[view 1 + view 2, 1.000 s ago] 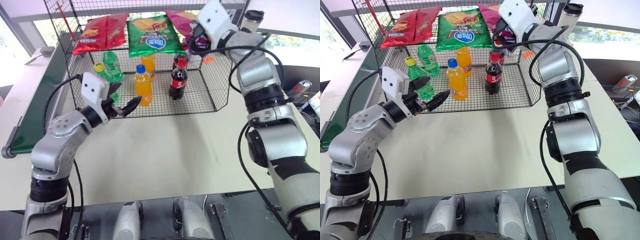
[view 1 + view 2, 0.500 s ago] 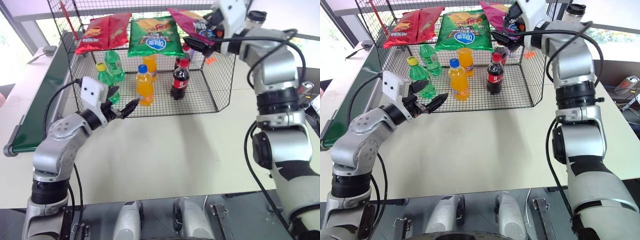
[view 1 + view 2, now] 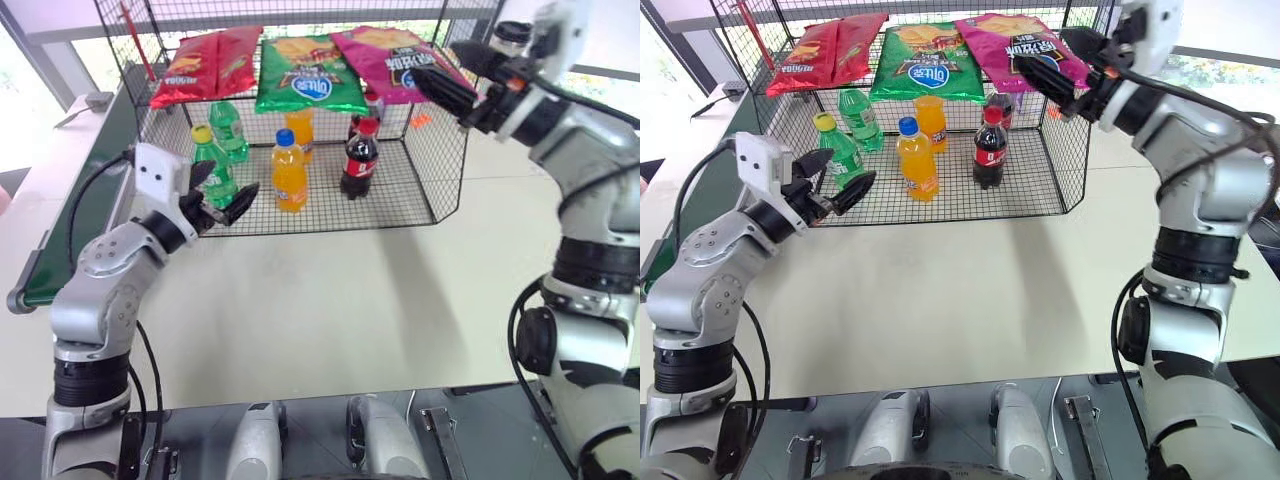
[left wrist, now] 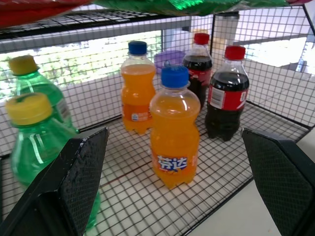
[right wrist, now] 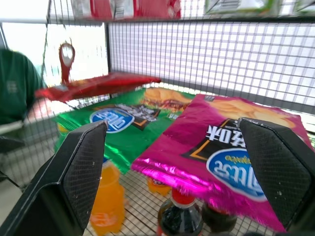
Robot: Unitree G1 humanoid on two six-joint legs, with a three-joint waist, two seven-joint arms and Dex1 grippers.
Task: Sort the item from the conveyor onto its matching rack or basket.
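Observation:
The item, a magenta-pink crisp bag, lies flat on the right end of the upper shelf of the black wire rack. My right gripper hovers just off the shelf's right front corner. It is open, holds nothing, and points at the bag without touching it. My left gripper is open and empty in front of the rack's lower left side, facing the bottles. The dark green conveyor runs along the left with nothing on its visible belt.
A red bag and a green bag share the shelf. Green bottles, orange bottles and cola bottles stand on the rack's floor. A lidded cup stands behind my right gripper. The beige table stretches in front.
My right gripper has drawn back from over the magenta bag toward the right and rolled its wrist. The bag stays on the shelf. My left gripper shifted slightly left.

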